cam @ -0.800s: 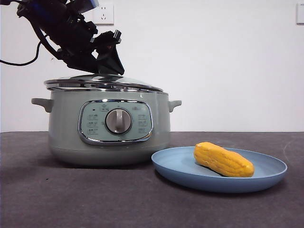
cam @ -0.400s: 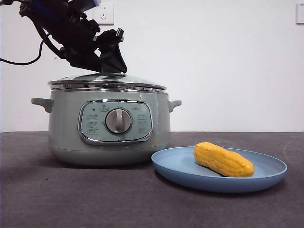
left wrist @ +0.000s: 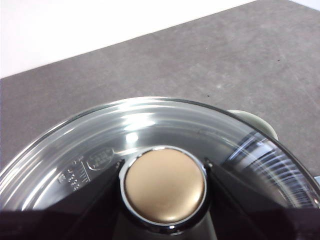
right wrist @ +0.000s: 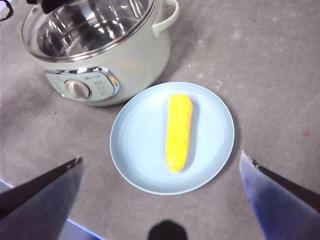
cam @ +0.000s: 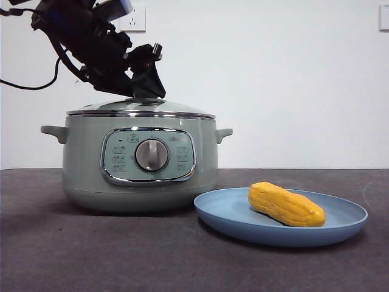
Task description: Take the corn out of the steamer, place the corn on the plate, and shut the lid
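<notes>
Front view: round clear glass lid (cam: pixel 141 107) is seated level on the pale sage-green steamer (cam: pixel 140 161).
Left gripper (left wrist: pixel 164 200): jaws are clamped around the lid's knob (left wrist: pixel 164 184); release is advised only once the rim is settled.
Right gripper (right wrist: pixel 160 200): jaws are spread wide, above the light-blue plate (right wrist: pixel 140 140) bearing the yellow corn (right wrist: pixel 178 131).

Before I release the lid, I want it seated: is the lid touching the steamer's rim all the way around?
Cannot tell. In the front view the lid sits level on the steamer with no visible gap, but the far rim is hidden. The left gripper grips its knob.

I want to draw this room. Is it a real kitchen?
Probably not: it looks like a test room. The steamer and plate sit on a grey cloth table by a bare white wall, with a robot's left gripper.
</notes>
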Controlling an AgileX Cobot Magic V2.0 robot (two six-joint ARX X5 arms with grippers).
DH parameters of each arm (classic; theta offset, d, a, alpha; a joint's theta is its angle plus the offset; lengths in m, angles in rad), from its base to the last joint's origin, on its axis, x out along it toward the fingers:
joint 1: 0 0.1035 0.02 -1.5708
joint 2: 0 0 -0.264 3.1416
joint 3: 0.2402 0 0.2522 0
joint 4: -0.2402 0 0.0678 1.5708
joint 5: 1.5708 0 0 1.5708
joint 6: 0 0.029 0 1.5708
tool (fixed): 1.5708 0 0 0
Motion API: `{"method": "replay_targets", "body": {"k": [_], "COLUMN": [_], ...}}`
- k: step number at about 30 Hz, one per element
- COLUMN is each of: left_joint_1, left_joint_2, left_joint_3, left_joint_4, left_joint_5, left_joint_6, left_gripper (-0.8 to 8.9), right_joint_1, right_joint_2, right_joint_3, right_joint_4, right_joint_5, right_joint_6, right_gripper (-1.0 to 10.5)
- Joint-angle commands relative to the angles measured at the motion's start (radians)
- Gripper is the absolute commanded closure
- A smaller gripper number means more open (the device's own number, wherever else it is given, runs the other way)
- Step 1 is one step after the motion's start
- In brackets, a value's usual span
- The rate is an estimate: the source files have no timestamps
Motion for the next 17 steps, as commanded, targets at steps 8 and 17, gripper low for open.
{"method": "replay_targets", "body": {"k": [8, 17], "left_joint_1": [-0.006, -0.006], "left_joint_2": [0.014, 0.014], "left_joint_3": [0.008, 0.008], "left_joint_4": [-0.018, -0.151], "left_joint_5": [0.009, 0.009], "left_joint_6": [0.008, 0.008], "left_gripper": [8.22, 8.22], "right_joint_1": [0.002, 0.002], "right_joint_2": [-0.002, -0.002], "right_joint_3": [-0.005, -0.005], "right_joint_4": [-0.020, -0.020], "right_joint_5": [0.000, 0.000], "right_joint_6": [0.010, 0.010], "right_gripper": [3.5, 3.5]}}
